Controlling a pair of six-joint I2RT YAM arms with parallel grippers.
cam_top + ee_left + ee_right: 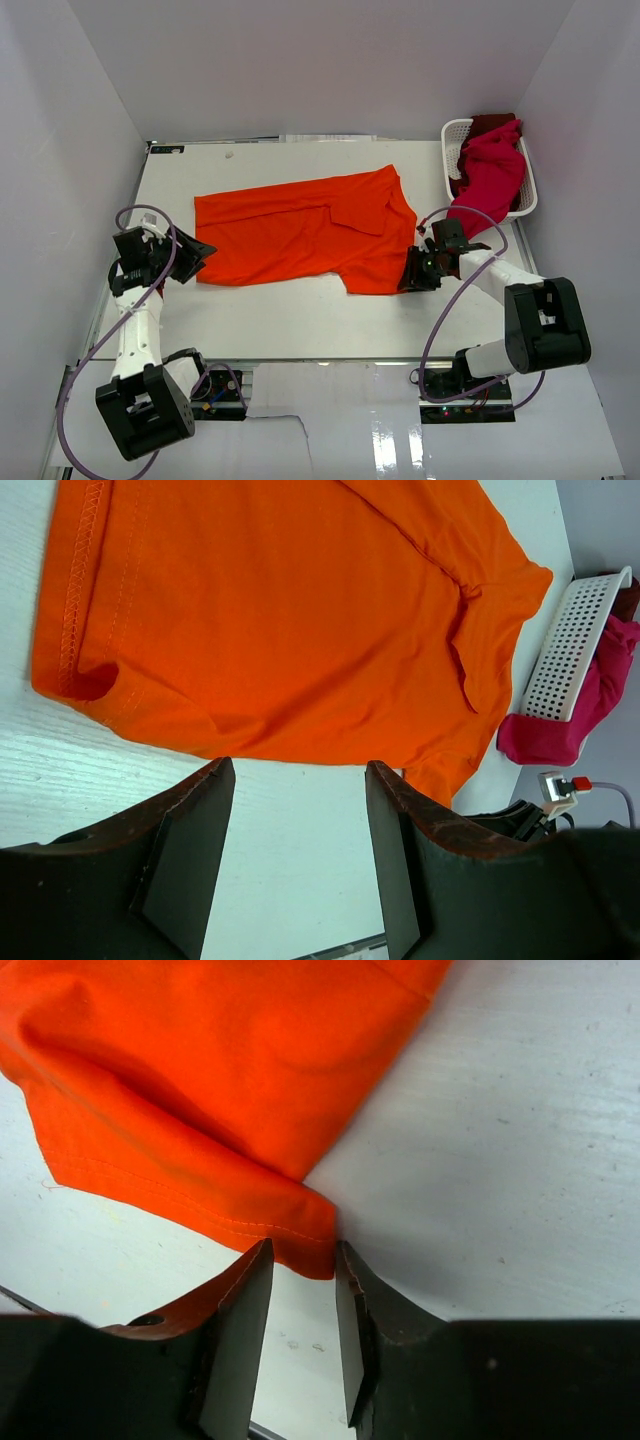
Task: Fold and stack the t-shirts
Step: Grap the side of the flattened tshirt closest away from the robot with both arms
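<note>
The orange t-shirt (300,230) lies flat on the table (300,325), long axis 9-to-3 o'clock, w/ its 4 o'clock corner (285,1222) at 9 o'clock just off the right gripper (298,1255), jaws narrow, nothing pinched yet; left gripper (298,768) hangs wide & empty at the 9 o'clock end.

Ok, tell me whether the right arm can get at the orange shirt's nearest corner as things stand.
Probably yes. The right end effector sits right at a hemmed corner of the orange shirt, jaws parted, with only bare table around it and nothing in between.
</note>
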